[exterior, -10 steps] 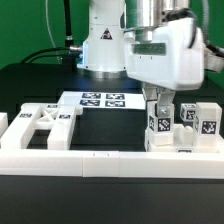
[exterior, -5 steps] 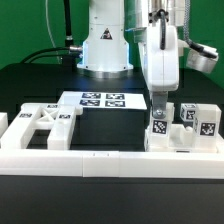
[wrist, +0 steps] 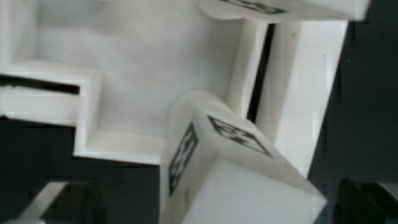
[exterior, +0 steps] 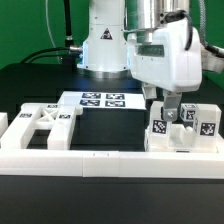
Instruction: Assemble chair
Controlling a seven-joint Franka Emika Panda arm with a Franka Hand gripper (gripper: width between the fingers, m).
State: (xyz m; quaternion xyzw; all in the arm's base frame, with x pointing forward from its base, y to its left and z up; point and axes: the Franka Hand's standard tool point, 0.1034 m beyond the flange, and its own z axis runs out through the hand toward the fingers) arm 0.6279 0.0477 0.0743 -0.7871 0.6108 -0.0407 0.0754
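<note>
A white post leg (exterior: 158, 128) with a square tag stands upright on a flat white chair part (exterior: 190, 143) at the exterior view's right. My gripper (exterior: 167, 116) hangs just over it, a grey finger on each side. In the wrist view the upright leg (wrist: 231, 165) fills the space between my gripper's (wrist: 214, 216) fingers, with gaps on both sides; the jaws look open. One more tagged post stands beside it, with a small tagged block behind. An X-braced frame (exterior: 45, 127) lies at the exterior view's left.
The marker board (exterior: 103, 100) lies flat behind the parts, in front of the robot base. A long plain white border rail (exterior: 105, 160) runs along the front. Black table shows between the frame and the posts.
The wrist turned a quarter turn half a second ago and has turned back. The hand now sits where it was, and the post leg, upright before, is still upright.
</note>
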